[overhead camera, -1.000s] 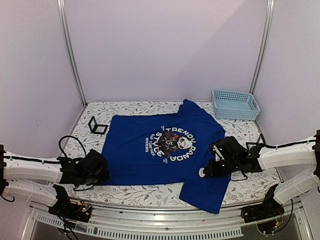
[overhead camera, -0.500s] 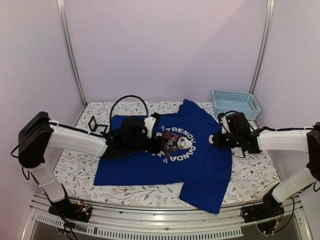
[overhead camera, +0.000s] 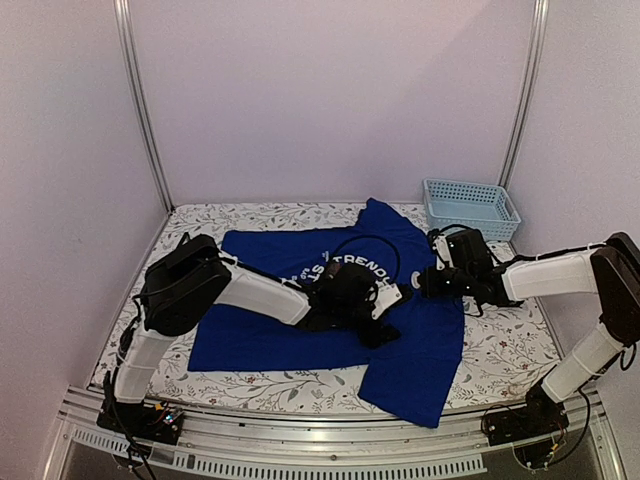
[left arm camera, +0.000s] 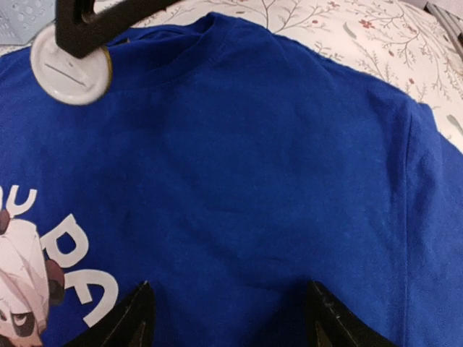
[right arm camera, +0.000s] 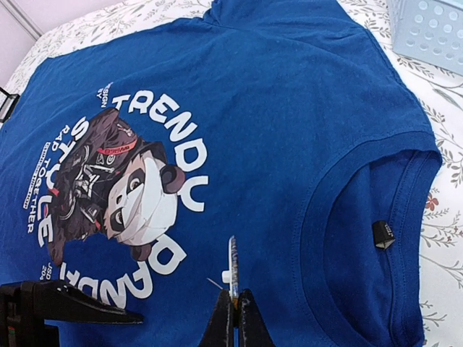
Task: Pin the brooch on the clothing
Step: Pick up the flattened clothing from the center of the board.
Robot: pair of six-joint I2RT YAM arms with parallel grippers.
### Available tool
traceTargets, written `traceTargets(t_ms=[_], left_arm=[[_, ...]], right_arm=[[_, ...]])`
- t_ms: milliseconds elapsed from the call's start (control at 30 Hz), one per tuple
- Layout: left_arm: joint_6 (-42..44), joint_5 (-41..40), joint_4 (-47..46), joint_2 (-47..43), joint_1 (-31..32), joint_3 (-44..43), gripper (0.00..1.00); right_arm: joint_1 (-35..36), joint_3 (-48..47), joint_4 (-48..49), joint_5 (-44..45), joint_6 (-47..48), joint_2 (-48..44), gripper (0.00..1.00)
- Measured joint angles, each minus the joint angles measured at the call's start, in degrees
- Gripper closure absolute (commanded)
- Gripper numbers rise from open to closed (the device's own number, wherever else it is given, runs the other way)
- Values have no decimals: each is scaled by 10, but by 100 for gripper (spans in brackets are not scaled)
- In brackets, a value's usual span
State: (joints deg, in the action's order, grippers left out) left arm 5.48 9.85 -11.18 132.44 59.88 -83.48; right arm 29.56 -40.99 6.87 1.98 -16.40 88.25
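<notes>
— Right gripper (right arm camera: 233, 303) first: its two fingers are pressed together on the brooch (left arm camera: 70, 63), a white round disc. The right wrist camera shows the disc only by its thin edge, standing up between the fingers
— Where is it, counted from the collar (right arm camera: 316, 224)?
— Just beside the collar, on the side of the panda print (right arm camera: 137, 195), over the bare blue strip between the two. The left wrist camera shows the flat face of the disc right at the collar rim. Whether it touches the cloth, I cannot tell
— And the T-shirt (overhead camera: 250, 345) itself?
— It lies flat and face up on the flowered table (overhead camera: 500, 350), with the collar toward the right arm. So the right arm is the nearer one to the collar, and it carries the brooch
— The left gripper (left arm camera: 228, 303)?
— Its fingers stand apart and hold nothing. It hovers low over the chest, farther from the collar than the brooch, with plain blue cloth between them
— What decides the next move?
— In my judgement, the direction: the cloth is straight below the disc, and the disc stands on edge to it. The brooch probably must come down and turn its back to the fabric, while the left gripper could hold the cloth beside the collar. The pin is too small to see, so I cannot give its angle
</notes>
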Motion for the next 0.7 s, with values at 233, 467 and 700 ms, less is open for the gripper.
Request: traceTargets(t_ms=[233, 467, 700], left_arm=[[4, -31, 17, 19, 4, -36, 75], [-3, -17, -14, -17, 4, 33, 100], [-13, 8, -37, -55, 3, 87, 100]], right_arm=[[0, 34, 24, -41, 12, -1, 100], [0, 68, 60, -87, 28, -14, 100], [13, 104, 116, -120, 61, -23, 100]])
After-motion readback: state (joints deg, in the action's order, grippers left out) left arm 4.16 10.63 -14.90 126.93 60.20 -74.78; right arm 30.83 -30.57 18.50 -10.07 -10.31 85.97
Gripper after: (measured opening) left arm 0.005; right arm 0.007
